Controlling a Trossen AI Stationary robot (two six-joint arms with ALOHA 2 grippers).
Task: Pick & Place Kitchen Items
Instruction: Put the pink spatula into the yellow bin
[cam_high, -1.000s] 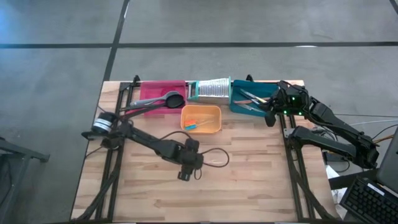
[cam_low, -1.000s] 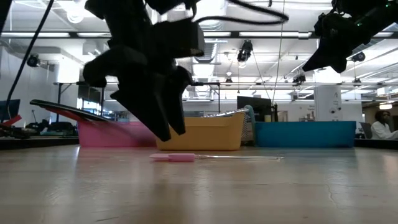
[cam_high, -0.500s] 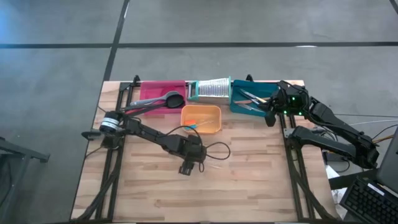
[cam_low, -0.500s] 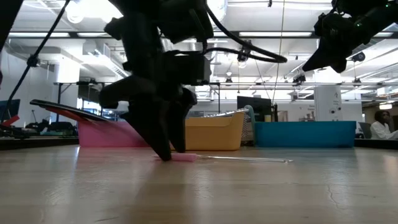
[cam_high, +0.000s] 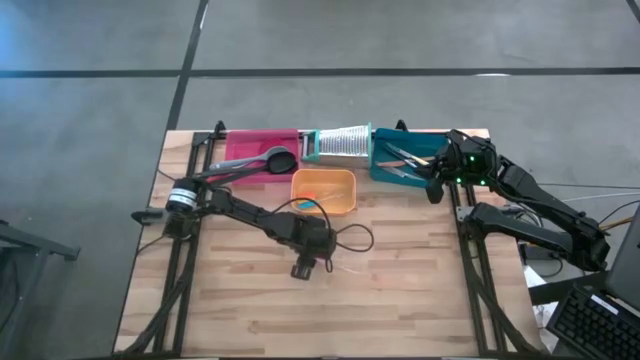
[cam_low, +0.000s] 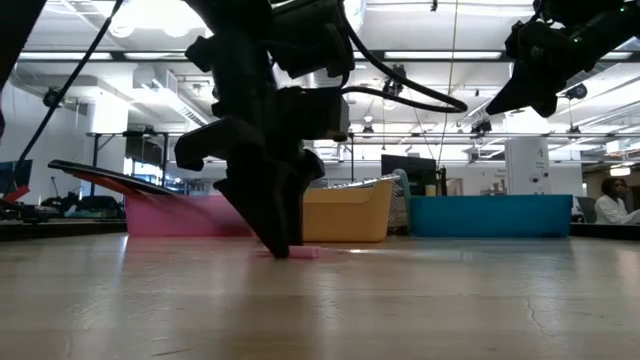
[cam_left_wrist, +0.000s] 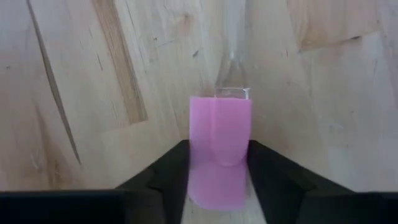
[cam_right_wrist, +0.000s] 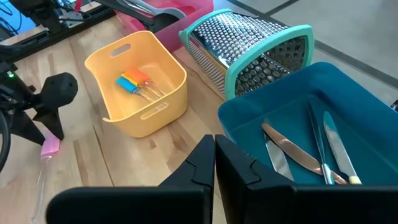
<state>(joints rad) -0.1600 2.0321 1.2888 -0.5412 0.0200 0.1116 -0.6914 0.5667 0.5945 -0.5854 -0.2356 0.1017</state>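
Even, bright overhead light falls on the wooden table (cam_high: 400, 290) in the high view, leaving only soft, short shadows beside the arms. In the low view, ceiling strip lights (cam_low: 170, 15) blaze white behind the left arm, which stands as a near-black silhouette against them; the tabletop close to the lens is blurred, and a pale sheen lies across it. The left wrist view is soft at close range, the pink piece (cam_left_wrist: 221, 146) lacking a crisp edge and casting a faint shadow on the grain. The right wrist view is clear, with glints on the silver grater (cam_right_wrist: 249, 43)
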